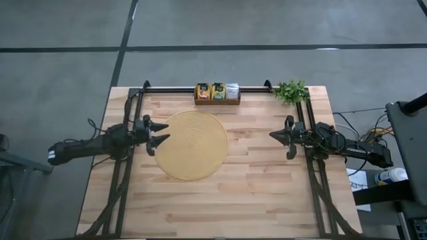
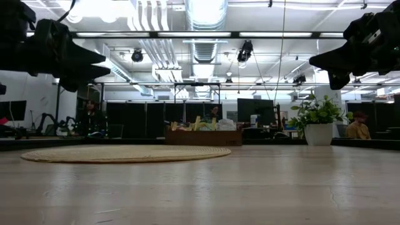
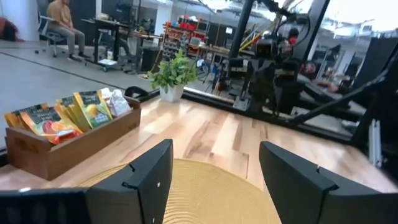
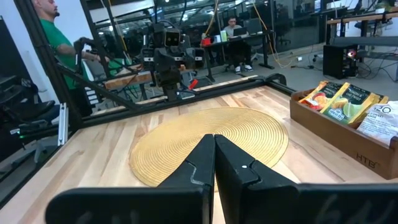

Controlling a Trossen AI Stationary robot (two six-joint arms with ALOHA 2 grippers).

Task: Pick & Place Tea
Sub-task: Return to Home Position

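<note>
The tea sachets stand upright in a brown wooden tray (image 1: 217, 99) at the table's far edge: orange ones (image 1: 202, 91) left, green-yellow ones (image 1: 217, 91) in the middle, white ones (image 1: 232, 91) right. The wrist views show them too, orange (image 3: 43, 121) and green-yellow (image 4: 347, 102). My left gripper (image 1: 162, 133) hovers open over the left rim of the round tan mat (image 1: 192, 145). My right gripper (image 1: 273, 135) hangs shut above bare wood right of the mat. Neither touches anything.
A potted green plant (image 1: 291, 91) stands at the far right corner. A black frame rail (image 1: 187, 87) runs along the far edge behind the tray. Bare wood (image 1: 253, 193) lies on the near half of the table. People sit in the room beyond.
</note>
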